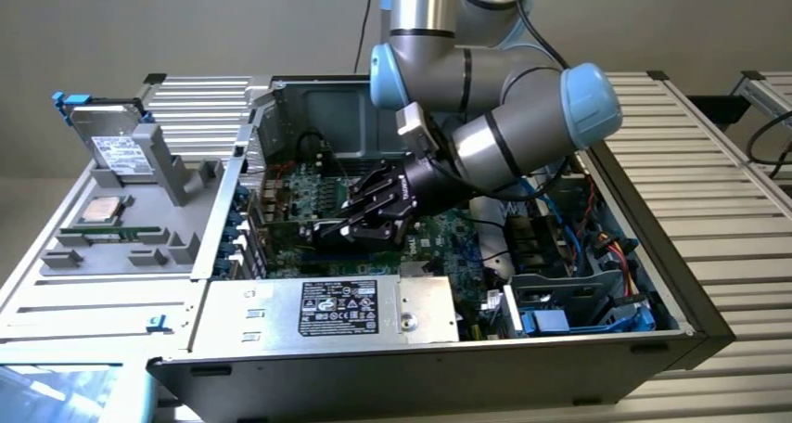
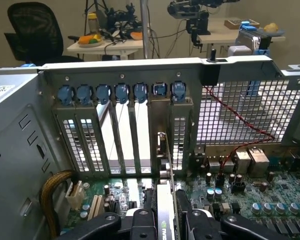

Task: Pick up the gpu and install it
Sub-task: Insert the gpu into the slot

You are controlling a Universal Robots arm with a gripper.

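Case [image 2: 125, 65] interior: jaws clamp gpu [image 2: 166, 205], lower edge cut off.

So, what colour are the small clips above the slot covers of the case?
The clips are blue; best seen in the wrist view.

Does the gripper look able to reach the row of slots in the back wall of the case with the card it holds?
Probably yes. The gripper holds the card upright close before the slot row, with nothing between them; the yellow cables lie off to one side.
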